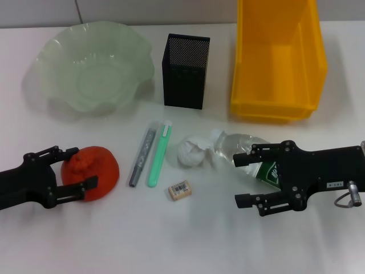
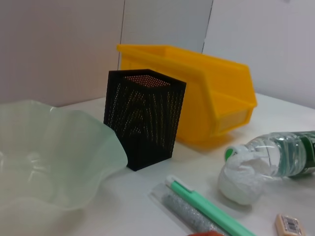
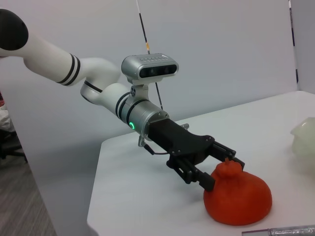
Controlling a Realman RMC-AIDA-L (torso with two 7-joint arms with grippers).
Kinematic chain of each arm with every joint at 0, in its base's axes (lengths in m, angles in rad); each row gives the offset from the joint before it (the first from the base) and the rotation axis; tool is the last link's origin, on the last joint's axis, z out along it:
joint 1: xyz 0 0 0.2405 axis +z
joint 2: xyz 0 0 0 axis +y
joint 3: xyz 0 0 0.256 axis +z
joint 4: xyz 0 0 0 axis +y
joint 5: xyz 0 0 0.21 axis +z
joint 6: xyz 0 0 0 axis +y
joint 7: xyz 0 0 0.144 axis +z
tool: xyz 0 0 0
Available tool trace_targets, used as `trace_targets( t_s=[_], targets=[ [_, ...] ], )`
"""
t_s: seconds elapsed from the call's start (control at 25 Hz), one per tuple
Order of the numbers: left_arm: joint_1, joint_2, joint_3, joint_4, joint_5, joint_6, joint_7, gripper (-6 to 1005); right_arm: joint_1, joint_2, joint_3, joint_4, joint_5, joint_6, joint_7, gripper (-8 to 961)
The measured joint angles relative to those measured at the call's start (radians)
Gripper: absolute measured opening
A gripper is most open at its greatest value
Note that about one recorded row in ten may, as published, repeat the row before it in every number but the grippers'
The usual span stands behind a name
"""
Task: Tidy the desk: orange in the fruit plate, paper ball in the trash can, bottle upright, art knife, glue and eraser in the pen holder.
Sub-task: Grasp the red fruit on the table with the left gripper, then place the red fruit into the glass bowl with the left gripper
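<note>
Orange (image 1: 93,172) sits on the desk between the spread fingers of the left gripper (image 1: 76,170), not yet clamped, while the right gripper (image 1: 245,180) hangs open over the lying bottle (image 1: 246,149); all 6 items remain unplaced.

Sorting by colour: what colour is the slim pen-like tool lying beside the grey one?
Mint green with a white tip, the art knife; the head view shows it best.

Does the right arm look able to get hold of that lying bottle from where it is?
Probably yes: the right gripper hangs open right over the bottle, nothing between them. The paper ball touching its neck may get nudged.
</note>
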Motion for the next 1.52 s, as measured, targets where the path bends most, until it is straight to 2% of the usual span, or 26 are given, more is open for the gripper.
trace_targets(
  t_s=[0.12, 0.4, 0.56, 0.72, 0.96, 1.0, 1.12, 1.16, 1.2, 1.24, 1.52],
  targets=[
    [-0.004, -0.014, 0.000, -0.002, 0.015, -0.021, 0.008, 828, 0.000, 0.000, 0.000, 0.000, -0.007, 0.003, -0.002, 794],
    [-0.006, -0.023, 0.003, -0.006, 0.015, -0.022, 0.035, 827, 0.000, 0.000, 0.000, 0.000, -0.015, 0.009, -0.002, 795],
    [-0.008, -0.028, 0.001, -0.008, 0.009, -0.013, 0.042, 675, 0.000, 0.000, 0.000, 0.000, -0.015, 0.009, -0.002, 795],
    [-0.010, -0.029, 0.001, -0.008, 0.008, -0.010, 0.042, 457, 0.000, 0.000, 0.004, 0.000, -0.015, 0.010, -0.002, 795],
    [-0.017, -0.031, -0.010, -0.008, 0.000, 0.026, 0.042, 311, 0.000, 0.000, 0.005, 0.002, -0.017, 0.030, 0.001, 795],
    [-0.020, -0.033, -0.026, -0.014, -0.062, 0.083, 0.042, 286, 0.000, 0.000, 0.005, 0.004, -0.017, 0.034, 0.001, 795],
    [-0.020, -0.033, -0.026, -0.014, -0.062, 0.083, 0.042, 213, 0.000, 0.000, 0.007, 0.006, -0.017, 0.035, 0.001, 794],
    [-0.020, -0.037, -0.029, -0.024, -0.116, 0.103, 0.042, 189, -0.001, 0.001, 0.008, 0.006, -0.017, 0.035, 0.001, 794],
    [-0.029, -0.056, -0.028, -0.054, -0.202, 0.111, 0.045, 184, -0.001, 0.003, 0.010, 0.006, -0.017, 0.036, 0.000, 794],
    [-0.041, -0.063, -0.030, -0.070, -0.224, 0.111, 0.047, 179, -0.001, 0.005, 0.010, 0.006, -0.017, 0.042, -0.001, 794],
    [-0.102, -0.067, -0.036, -0.214, -0.394, 0.079, 0.132, 145, -0.006, 0.007, 0.009, 0.006, -0.016, 0.054, -0.001, 794]
  ],
)
